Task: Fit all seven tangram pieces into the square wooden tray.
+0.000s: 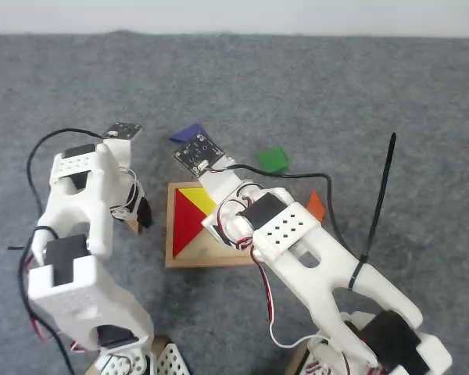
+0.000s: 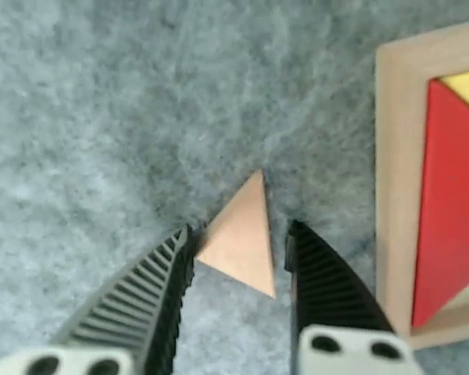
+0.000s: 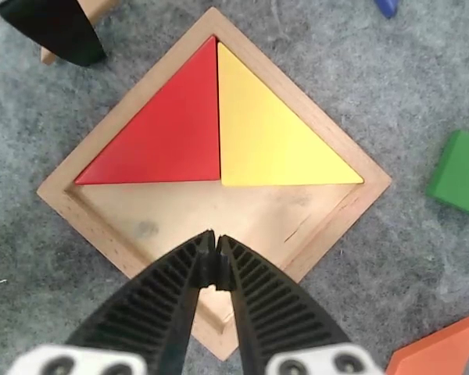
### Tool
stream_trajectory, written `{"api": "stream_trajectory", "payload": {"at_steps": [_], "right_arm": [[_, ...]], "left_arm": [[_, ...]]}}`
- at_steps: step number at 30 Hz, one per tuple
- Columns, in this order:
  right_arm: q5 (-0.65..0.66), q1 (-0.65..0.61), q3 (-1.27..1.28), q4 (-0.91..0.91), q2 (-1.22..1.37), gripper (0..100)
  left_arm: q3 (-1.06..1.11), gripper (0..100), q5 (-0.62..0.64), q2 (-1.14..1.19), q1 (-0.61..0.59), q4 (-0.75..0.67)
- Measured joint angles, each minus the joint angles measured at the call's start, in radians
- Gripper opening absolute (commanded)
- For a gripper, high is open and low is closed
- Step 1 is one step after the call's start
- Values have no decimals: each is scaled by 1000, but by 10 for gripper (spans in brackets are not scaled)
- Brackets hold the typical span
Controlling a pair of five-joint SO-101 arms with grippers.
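As your left end effector (image 2: 240, 229) stood wide astride the light, stiff triangle (image 2: 242, 248), its side edges looked best to pinch.

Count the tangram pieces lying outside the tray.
4. Tan triangle between the left gripper's fingers, left of the tray; blue piece beyond the tray; green piece right of it; orange piece off the tray's right side. Another may be hidden.
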Motion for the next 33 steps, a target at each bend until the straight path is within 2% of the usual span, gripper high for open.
{"api": "stream_trajectory", "payload": {"at_steps": [13, 17, 21, 33], "right_arm": [[0, 0, 0, 0, 0, 7], [0, 0, 0, 0, 0, 7], [0, 0, 0, 0, 0, 7], [0, 0, 0, 0, 0, 7]], "left_arm": [[0, 115, 8, -2, 21, 11], [14, 111, 44, -3, 41, 9], [23, 68, 66, -8, 63, 6], [37, 62, 81, -32, 71, 17]]}}
